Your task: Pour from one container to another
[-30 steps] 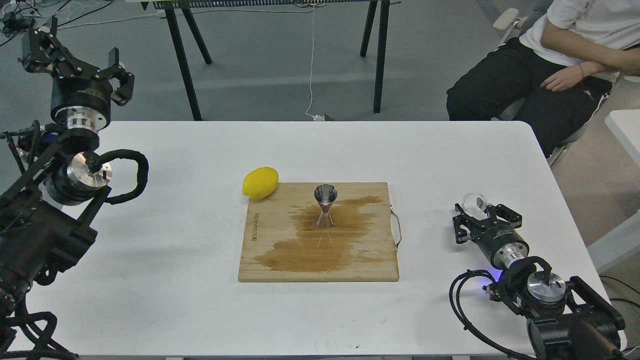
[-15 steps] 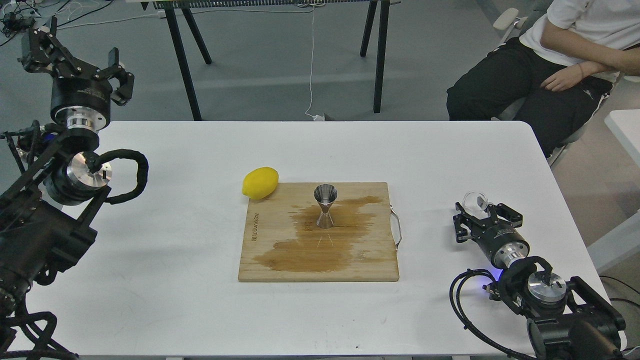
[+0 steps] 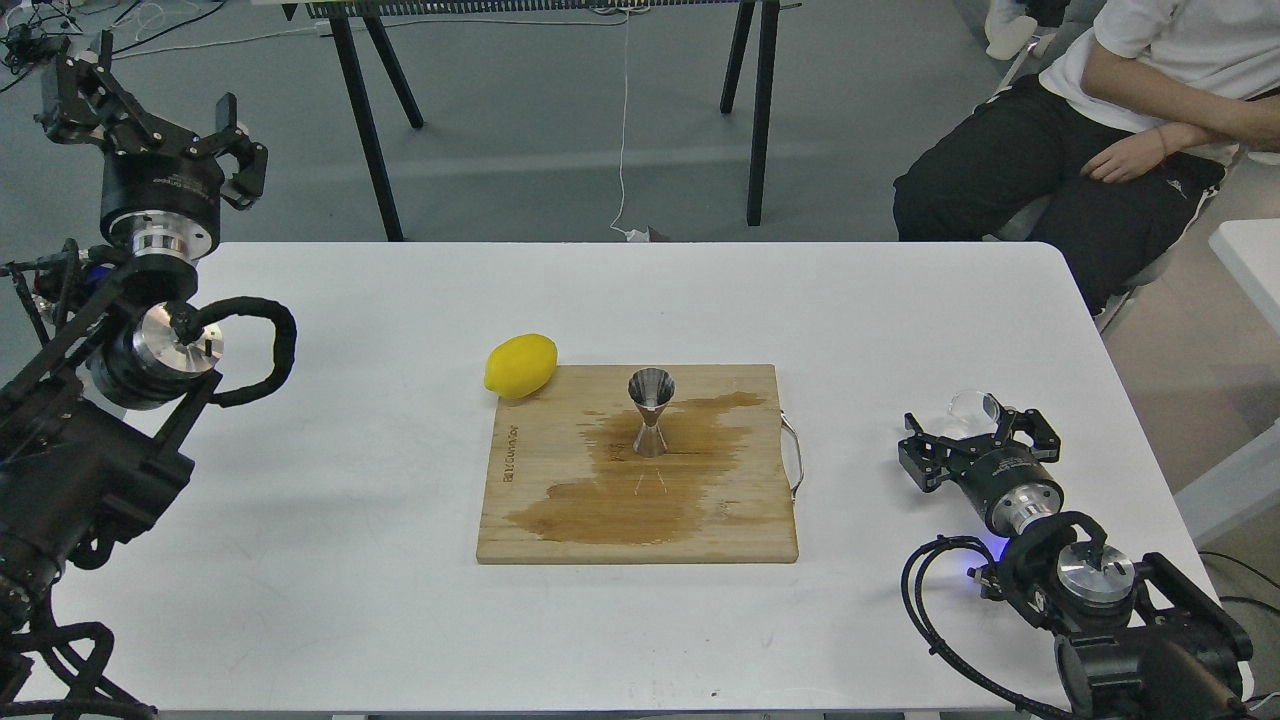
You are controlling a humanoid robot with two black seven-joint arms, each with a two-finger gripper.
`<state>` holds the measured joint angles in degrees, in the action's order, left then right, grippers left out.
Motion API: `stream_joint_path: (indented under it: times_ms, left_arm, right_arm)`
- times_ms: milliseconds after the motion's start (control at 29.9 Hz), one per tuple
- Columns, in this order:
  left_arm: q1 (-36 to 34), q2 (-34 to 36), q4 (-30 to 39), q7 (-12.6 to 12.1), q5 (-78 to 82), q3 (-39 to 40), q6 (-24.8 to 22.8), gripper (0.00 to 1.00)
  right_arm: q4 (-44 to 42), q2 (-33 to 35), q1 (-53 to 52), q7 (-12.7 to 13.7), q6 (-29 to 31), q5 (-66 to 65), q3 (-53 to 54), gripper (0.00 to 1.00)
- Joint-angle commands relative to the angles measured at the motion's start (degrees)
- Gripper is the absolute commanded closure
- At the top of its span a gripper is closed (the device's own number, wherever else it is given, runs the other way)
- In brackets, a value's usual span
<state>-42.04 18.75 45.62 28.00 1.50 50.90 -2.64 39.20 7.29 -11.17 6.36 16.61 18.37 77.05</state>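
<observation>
The white table (image 3: 350, 480) carries a wooden cutting board (image 3: 540, 500) near its middle, a little toward the near edge. On this board the steel jigger (image 3: 650, 412) stands upright, in the far half of the board and close to its centre line. Around and in front of the jigger the wood is darkened by a wide wet stain (image 3: 640, 490) that reaches toward the near edge of the board. A yellow lemon (image 3: 520, 365) lies on the table at the far left corner of the board, touching it or almost touching it; I cannot tell which. On the right edge of the board there is a thin metal handle (image 3: 795, 455). The small clear glass cup (image 3: 972, 410) is near the right edge of the table, well apart from the board. The right gripper (image 3: 975, 432) is low over the table there, with its two fingers spread on both sides of the cup; whether the fingers press the glass cannot be seen, because the cup is transparent and partly hidden. The left gripper (image 3: 150, 105) is raised beyond the far left corner of the table, its fingers spread apart and holding nothing. A seated person (image 3: 1100, 120) is beyond the far right corner.
</observation>
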Motion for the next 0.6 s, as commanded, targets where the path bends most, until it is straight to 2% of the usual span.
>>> stream_joint_path:
  times_ms: [0, 368, 569]
  left_arm:
    - [-0.33, -0.03, 0.0, 0.0, 0.0, -0.19, 0.0, 0.0]
    - [-0.33, 0.24, 0.0, 0.0, 0.0, 0.07, 0.0, 0.0]
    - [-0.68, 1.2, 0.0, 0.0, -0.18, 0.16, -0.17, 0.0]
  right_arm:
    - [0.0, 0.0, 0.01, -0.03, 0.0, 0.0, 0.03, 0.03]
    - [2.1, 0.53, -2.71, 0.06, 1.32, 0.0, -0.32, 0.03]
    - [9.31, 4.39, -4.56, 0.06, 6.94, -0.35, -1.02, 0.02]
